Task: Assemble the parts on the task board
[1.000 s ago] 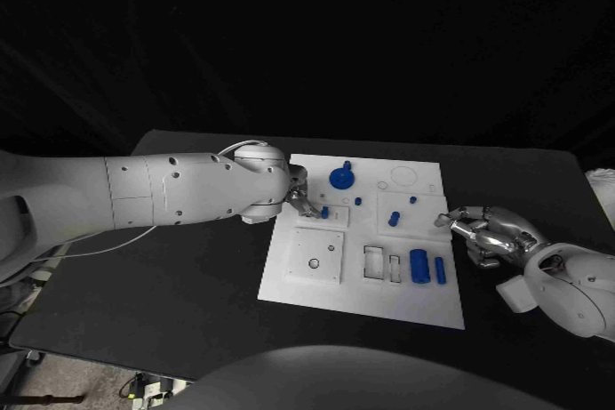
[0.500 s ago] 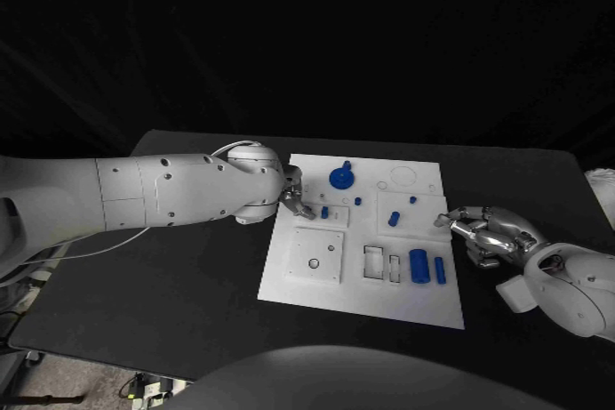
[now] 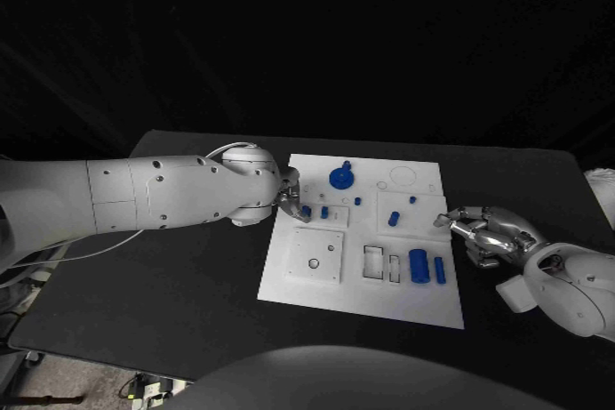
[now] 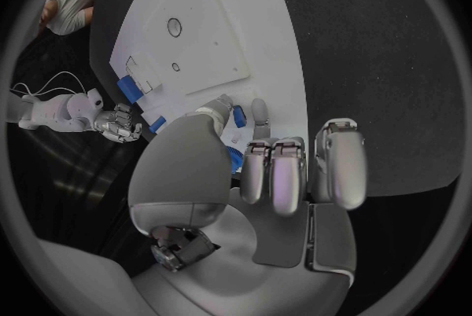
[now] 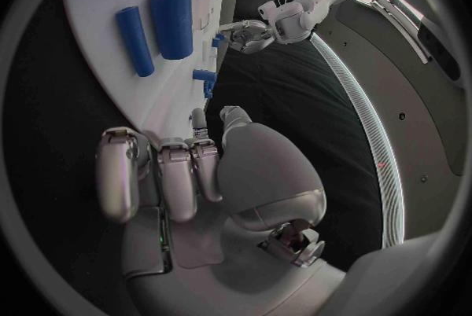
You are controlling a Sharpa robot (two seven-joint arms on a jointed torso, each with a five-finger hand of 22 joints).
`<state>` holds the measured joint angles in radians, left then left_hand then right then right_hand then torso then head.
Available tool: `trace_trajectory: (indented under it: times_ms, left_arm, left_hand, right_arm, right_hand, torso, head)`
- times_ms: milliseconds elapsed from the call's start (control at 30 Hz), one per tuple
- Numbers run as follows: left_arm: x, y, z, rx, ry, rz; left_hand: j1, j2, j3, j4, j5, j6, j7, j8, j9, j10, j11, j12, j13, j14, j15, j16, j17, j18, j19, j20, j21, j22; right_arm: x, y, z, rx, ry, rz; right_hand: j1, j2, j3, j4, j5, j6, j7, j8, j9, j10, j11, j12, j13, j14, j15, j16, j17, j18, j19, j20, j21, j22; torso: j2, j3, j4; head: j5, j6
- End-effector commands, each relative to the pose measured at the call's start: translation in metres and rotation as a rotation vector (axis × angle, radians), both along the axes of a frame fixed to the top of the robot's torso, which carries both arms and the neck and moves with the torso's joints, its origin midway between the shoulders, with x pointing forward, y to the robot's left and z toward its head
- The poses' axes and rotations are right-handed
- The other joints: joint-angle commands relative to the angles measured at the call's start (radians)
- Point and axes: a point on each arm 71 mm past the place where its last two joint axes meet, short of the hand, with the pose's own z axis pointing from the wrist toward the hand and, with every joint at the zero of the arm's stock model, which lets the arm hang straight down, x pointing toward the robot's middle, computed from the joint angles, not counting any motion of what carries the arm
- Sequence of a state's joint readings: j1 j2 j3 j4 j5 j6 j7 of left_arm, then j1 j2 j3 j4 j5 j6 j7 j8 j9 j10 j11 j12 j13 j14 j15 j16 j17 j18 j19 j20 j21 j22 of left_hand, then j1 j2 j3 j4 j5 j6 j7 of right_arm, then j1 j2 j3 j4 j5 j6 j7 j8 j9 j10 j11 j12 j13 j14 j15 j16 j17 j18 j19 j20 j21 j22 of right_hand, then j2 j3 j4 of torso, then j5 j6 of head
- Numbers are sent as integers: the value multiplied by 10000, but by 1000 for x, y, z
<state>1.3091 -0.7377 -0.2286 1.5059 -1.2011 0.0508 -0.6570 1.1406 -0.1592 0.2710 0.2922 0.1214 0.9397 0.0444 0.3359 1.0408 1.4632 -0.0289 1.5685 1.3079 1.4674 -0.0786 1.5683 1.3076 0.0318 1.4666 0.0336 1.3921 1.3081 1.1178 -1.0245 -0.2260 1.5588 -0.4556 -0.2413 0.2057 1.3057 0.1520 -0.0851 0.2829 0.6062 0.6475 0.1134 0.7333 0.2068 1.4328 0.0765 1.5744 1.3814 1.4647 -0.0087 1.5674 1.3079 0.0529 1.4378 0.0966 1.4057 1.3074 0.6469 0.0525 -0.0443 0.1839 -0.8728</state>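
Left robot hand (image 3: 293,199) reaches over the left part of the white task board (image 3: 298,281), fingertips at a small blue peg (image 3: 324,213); whether they pinch it cannot be told. Right robot hand (image 3: 484,236) waits curled and holding nothing, fingertips above the board's right edge. A slip on the smooth, hard plastic could tip the peg or nudge the flat board across the matte black worktop (image 3: 167,277). Two blue cylinders (image 3: 419,264) lie on the board's near-right part, beside empty recesses, away from a round knob (image 3: 341,176).

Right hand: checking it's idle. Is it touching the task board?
Apart. The head view shows the right hand beside the task board, its fingertips raised above the board's edge.
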Motion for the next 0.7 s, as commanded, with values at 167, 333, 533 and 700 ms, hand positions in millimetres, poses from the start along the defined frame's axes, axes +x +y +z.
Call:
trace_trajectory:
  times_ms: [167,333,533,700]
  left_arm:
    - [-1,-2,1,-295,-97,-158]
    - [-1,-3,1,-418,-128,-217]
    - [-1,-6,2,-636,-162,-281]
    - [0,-8,2,-773,-177,-320]
  left_hand:
    - [55,-63,114,9,-132,-16,-13,-82,-19,1076,-55,23,2629,1034,-38,25,2632,89,229,-26,-95,2090]
    - [101,-95,183,-2,-184,-107,-2,-116,-24,1076,-46,23,2629,1034,-29,25,2632,97,207,-20,-141,2078]
    - [241,-104,299,-20,-200,-161,5,-94,9,1076,-38,23,2629,1034,-22,25,2632,96,207,-13,-138,2080]
    - [317,-103,355,-23,-206,-150,12,-55,37,1076,-32,23,2629,1034,-18,25,2632,95,207,-10,-137,2081]
  right_arm:
    - [-1,2,-1,52,64,190]
    - [-1,2,-1,54,69,197]
    - [-1,2,-1,51,72,192]
    - [-1,2,-1,53,73,195]
  right_hand:
    - [105,-17,45,0,25,73,14,-40,-12,1380,-343,-36,1894,951,-64,-51,2399,-15,-74,8,-42,1954]
    - [105,-17,45,0,25,73,14,-40,-12,1380,-343,-36,1894,951,-64,-51,2399,-15,-74,8,-42,1954]
    - [139,-37,80,6,40,79,17,-49,-13,1380,-342,-36,1894,948,-65,-54,2391,-13,-80,7,-51,1951]
    - [139,-37,80,6,40,79,17,-49,-13,1380,-342,-36,1894,948,-65,-54,2391,-13,-80,7,-51,1951]
  torso:
    - [0,4,-2]
    - [3,-1,-5]
    - [4,5,-6]
    - [-1,5,-11]
  head:
    - [20,2]
    - [18,2]
    - [41,2]
    - [14,2]
